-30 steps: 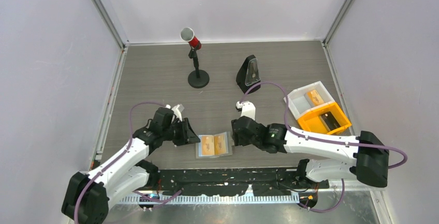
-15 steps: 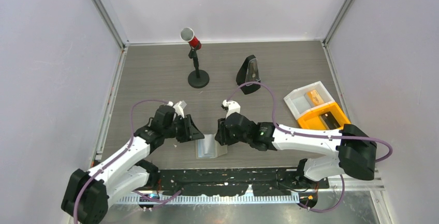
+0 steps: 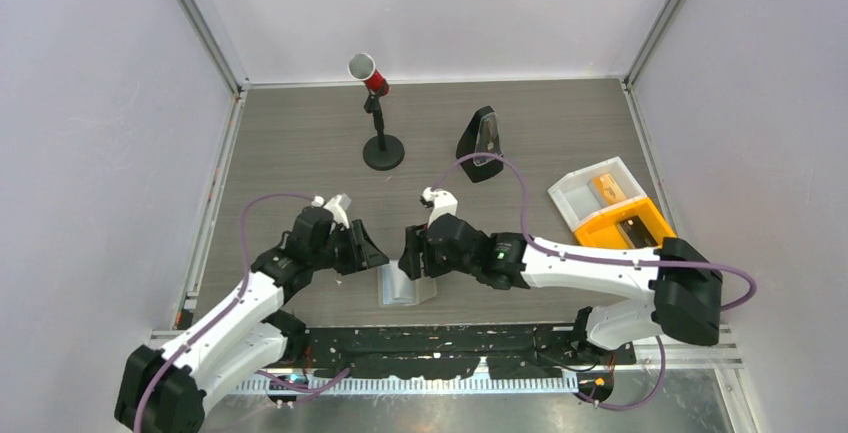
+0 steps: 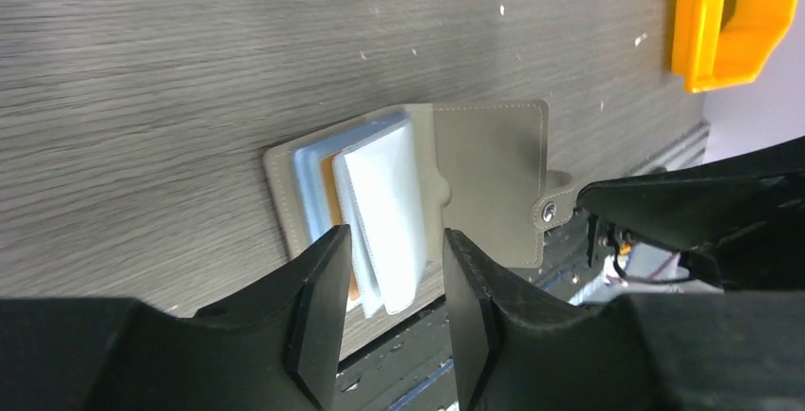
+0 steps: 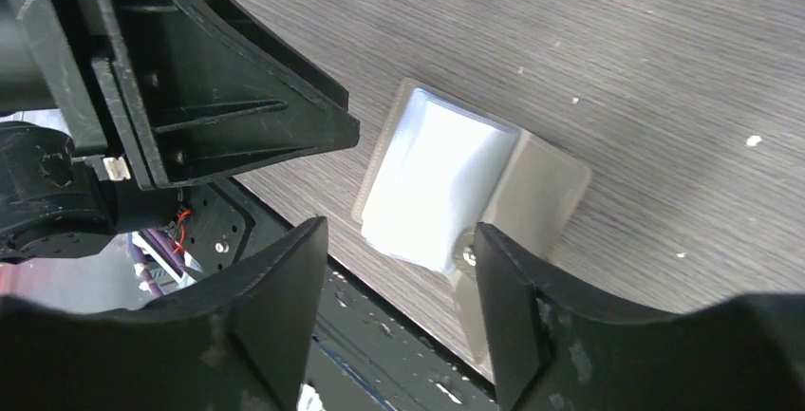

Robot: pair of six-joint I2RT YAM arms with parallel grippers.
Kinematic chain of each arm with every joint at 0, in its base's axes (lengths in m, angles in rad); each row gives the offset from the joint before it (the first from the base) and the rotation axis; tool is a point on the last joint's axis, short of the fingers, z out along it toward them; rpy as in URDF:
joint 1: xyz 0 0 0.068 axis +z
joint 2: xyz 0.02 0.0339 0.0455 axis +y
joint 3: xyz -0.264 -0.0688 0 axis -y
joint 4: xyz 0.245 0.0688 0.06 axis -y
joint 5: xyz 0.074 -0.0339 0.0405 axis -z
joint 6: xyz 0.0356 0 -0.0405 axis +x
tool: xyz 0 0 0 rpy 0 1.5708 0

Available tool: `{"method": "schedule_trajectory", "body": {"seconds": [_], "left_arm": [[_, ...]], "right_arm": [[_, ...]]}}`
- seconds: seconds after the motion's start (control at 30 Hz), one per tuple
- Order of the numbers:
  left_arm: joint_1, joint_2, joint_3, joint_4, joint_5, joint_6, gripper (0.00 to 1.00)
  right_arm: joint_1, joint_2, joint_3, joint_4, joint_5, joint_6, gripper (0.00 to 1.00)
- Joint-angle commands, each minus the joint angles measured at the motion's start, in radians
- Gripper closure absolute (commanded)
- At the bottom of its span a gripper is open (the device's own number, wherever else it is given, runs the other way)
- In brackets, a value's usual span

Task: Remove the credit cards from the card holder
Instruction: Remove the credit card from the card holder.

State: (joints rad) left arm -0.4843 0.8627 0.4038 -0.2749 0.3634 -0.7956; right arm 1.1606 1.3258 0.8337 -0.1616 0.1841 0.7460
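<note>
The card holder [image 3: 408, 285] lies open near the table's front edge, between my two grippers. In the left wrist view it [image 4: 489, 178] shows a grey-olive cover with a snap tab and pale-blue translucent sleeves folded over to the left. A strip of an orange-tan card [image 4: 327, 181] shows under the sleeves. No black card shows in the holder. My left gripper [image 3: 374, 253] is open and empty just left of the holder [image 5: 427, 178]; its jaws [image 4: 392, 240] frame the sleeves from above. My right gripper [image 3: 408, 259] is open and empty above the holder's right side [image 5: 399, 240].
An orange and white tray box [image 3: 612, 215] stands at the right, with a flat tan item in the white half and a flat black item in the orange half. A red-topped stand [image 3: 378, 123] and a black wedge-shaped object [image 3: 481, 143] stand further back. The table's front edge lies just below the holder.
The right gripper moved left over the holder. The clear sleeve leaf, earlier lying open with orange cards showing, has folded over to the left. The left gripper shifted slightly.
</note>
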Motion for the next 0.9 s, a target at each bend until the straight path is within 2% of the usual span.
{"method": "schedule_trajectory", "body": {"seconds": [0.0,0.13,0.33,0.57,0.87], "left_arm": [[0.006,-0.105,0.05,-0.189,-0.195,0.027,0.55],[0.032,-0.18,0.073,-0.282,-0.277,0.033,0.52],[0.061,-0.203,0.098,-0.354,-0.279,0.073,0.52],[0.062,-0.212,0.029,-0.285,-0.22,0.026,0.53],[0.062,-0.179,0.018,-0.255,-0.189,0.027,0.55]], "right_arm": [[0.045,0.094,0.138,-0.045,0.078,0.033,0.29],[0.086,0.212,0.254,-0.121,0.132,0.032,0.21],[0.102,0.324,0.314,-0.184,0.162,0.026,0.18],[0.102,0.395,0.324,-0.183,0.168,0.037,0.16],[0.101,0.479,0.352,-0.214,0.21,0.062,0.15]]}}
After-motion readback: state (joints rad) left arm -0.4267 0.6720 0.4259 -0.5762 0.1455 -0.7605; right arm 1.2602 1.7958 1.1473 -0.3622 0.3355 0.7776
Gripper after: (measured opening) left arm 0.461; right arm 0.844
